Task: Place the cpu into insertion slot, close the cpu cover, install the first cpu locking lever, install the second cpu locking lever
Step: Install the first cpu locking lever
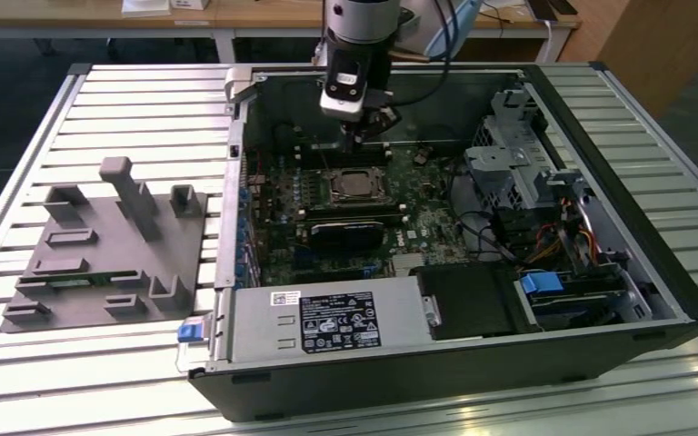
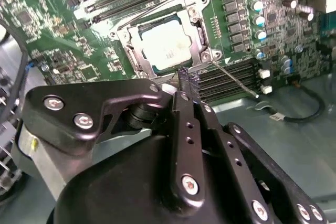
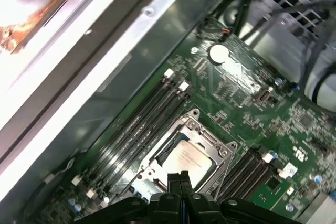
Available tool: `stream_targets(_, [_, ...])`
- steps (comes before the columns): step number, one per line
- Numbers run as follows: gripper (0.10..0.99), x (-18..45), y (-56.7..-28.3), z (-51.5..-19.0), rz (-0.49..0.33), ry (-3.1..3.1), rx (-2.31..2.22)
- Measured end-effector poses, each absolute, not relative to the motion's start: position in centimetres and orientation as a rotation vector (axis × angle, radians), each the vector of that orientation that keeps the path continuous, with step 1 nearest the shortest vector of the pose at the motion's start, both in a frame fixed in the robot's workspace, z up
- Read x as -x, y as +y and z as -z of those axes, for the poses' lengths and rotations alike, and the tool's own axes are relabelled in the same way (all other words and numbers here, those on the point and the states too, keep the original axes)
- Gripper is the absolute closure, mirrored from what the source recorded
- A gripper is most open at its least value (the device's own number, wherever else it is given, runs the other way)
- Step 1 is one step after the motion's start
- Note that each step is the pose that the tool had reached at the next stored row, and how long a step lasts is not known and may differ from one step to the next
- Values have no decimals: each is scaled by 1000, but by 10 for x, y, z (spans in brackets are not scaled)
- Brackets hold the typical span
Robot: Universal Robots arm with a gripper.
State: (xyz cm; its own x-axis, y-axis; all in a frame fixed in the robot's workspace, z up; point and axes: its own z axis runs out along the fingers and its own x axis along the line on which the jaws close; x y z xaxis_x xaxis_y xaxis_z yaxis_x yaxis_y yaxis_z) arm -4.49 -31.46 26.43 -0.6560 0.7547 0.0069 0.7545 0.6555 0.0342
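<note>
Slatted metal tabletop [image 1: 34, 136] is used as the work surface, and the open computer case [image 1: 640, 227] is laid on its side on it, presumably so that the motherboard [image 1: 422, 227] faces upward and can be reached from above. A grey moulded fixture [image 1: 106, 263] is set on the table at the exterior view's left, well apart from the work.

The cpu [image 2: 165, 45] is seated in the insertion slot [image 2: 122, 34], and the cpu cover [image 2: 135, 41] appears to be lowered flat around it, the chip's silvery top being left bare through the window. A thin wire locking lever [image 2: 236, 80] is seen slanting away from one corner of the socket (unlatched, it is judged).

The gripper [image 2: 185, 80] is held several centimetres above the board, over the socket area. Its jaws are brought together with nothing seen between them, probably so that one narrow tip is offered for pushing rather than grasping.
</note>
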Motion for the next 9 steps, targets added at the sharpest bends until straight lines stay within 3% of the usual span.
stream_targets(9, [980,45,-315,-264,-54,2958,-1044])
